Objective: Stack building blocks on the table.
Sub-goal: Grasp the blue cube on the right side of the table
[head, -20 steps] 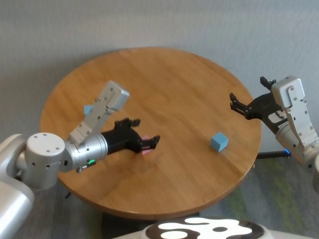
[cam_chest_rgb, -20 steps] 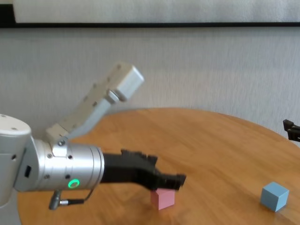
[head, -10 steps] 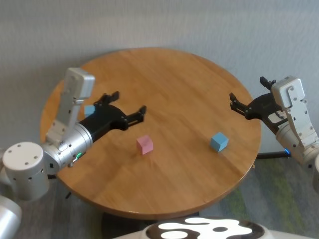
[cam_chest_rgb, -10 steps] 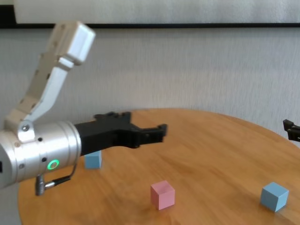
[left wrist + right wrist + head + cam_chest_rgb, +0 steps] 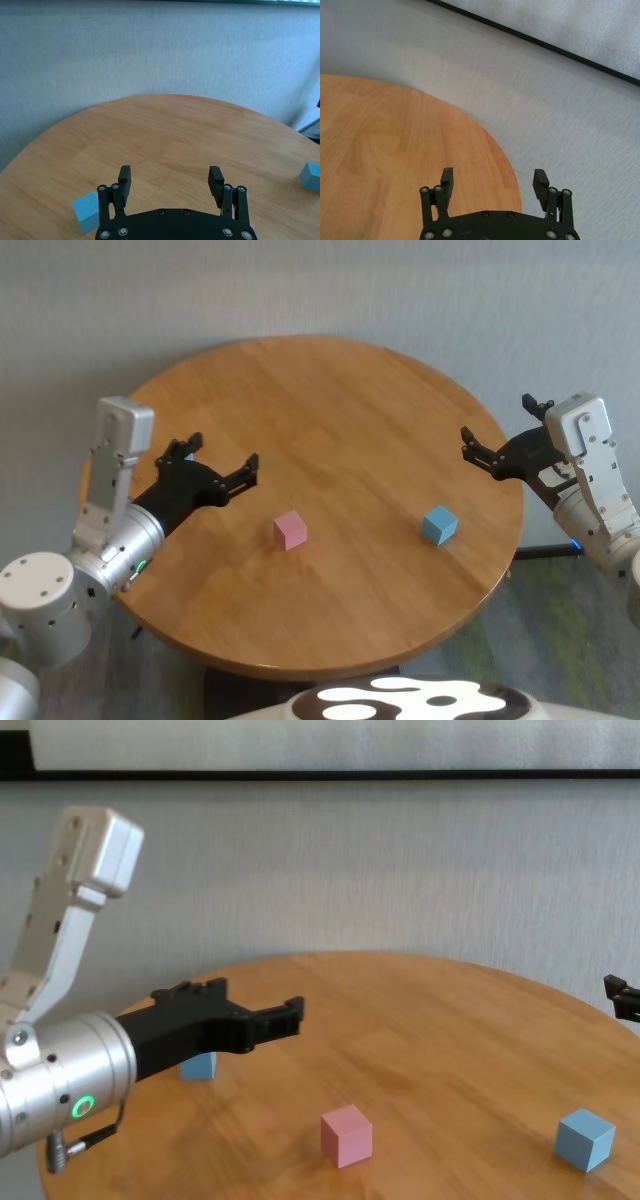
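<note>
I counted 3 building blocks on 1 round table (image 5: 330, 400): 1 pink cube (image 5: 290, 530) and 2 light blue cubes, of which 1 blue cube (image 5: 439, 525) sat on the right side and the other blue cube (image 5: 198, 1065) showed behind the left arm. I also saw 2 grippers, 1 left gripper (image 5: 220, 464) and 1 right gripper (image 5: 497, 439).

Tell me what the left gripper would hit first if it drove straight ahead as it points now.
Probably nothing on the table: the open left gripper points over bare wood toward the far rim and wall. The blue cubes lie off to the sides.
</note>
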